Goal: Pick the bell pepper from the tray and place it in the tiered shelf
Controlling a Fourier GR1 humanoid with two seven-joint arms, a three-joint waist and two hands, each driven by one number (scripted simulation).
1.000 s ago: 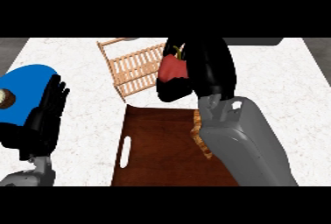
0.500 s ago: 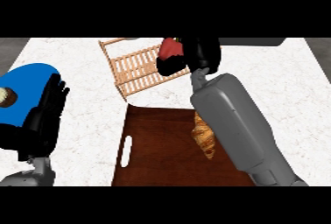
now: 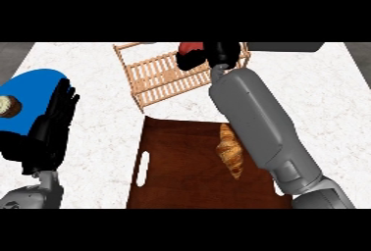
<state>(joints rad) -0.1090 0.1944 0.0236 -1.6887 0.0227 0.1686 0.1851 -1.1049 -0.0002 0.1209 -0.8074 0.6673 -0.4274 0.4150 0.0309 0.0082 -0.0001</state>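
At the far left a blue plate point(image 3: 29, 98) lies on the white worktop point(image 3: 94, 142), with a small round thing point(image 3: 7, 106) on its left edge that I cannot name. Just beside it the left hand point(image 3: 49, 128) stands resting, its black fingers straight and up, holding nothing.

In the middle near side is the brown tray point(image 3: 181, 166). The bell pepper is not on it now. Only a croissant point(image 3: 231, 151) lies there, along the right side.

Behind the tray stands the tiered shelf point(image 3: 156, 78), made of light wooden slats and tilted a bit.

To the right, the right hand point(image 3: 211, 54) is stretched far out over the shelf's right end. Its fingers are curled round the red bell pepper point(image 3: 191, 47), which peeks out on the left of the hand.

I think the pepper is light and hollow, with smooth, shiny skin that can slip. It is fairly stiff, but a hard squeeze could dent it. Its round middle looks like the best place to hold. It may roll on the slats, so it should be set down gently.
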